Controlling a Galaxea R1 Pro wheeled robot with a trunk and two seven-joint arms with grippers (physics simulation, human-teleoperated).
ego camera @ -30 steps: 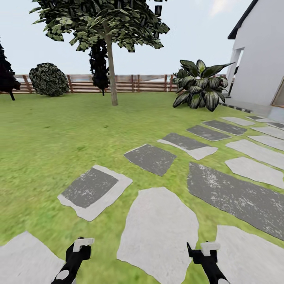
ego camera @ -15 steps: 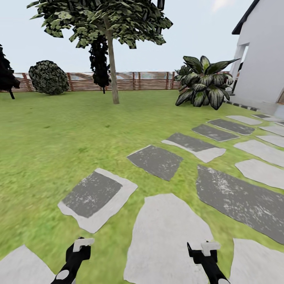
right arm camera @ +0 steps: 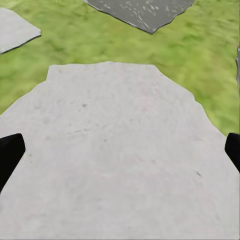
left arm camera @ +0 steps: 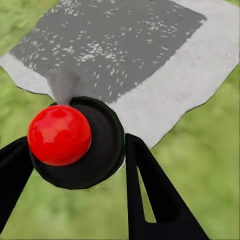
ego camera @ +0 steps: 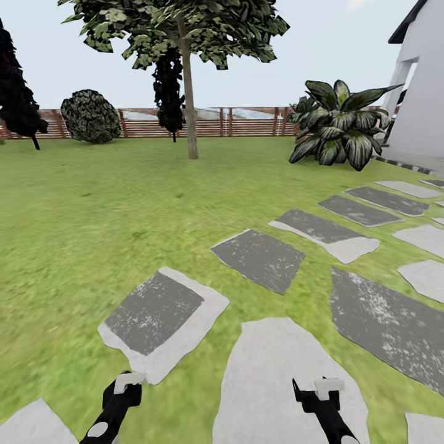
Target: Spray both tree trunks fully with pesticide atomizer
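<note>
No pesticide atomizer can be made out for certain; a round black object (left arm camera: 102,150) with a red ball on it sits between the left gripper (ego camera: 126,385) fingers, grip unclear. Below lie grey paving slabs (right arm camera: 120,150) in green lawn (ego camera: 92,216), with a slat fence (ego camera: 246,122) and a white house (ego camera: 425,92) beyond. The right gripper (ego camera: 317,391) is spread wide and holds nothing.

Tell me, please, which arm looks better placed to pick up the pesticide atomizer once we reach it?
Right, tentatively. The right gripper has its jaws wide apart with nothing between them, above a pale paving stone. A black disc with a red ball sits between the left gripper jaws, so it may be occupied.
</note>
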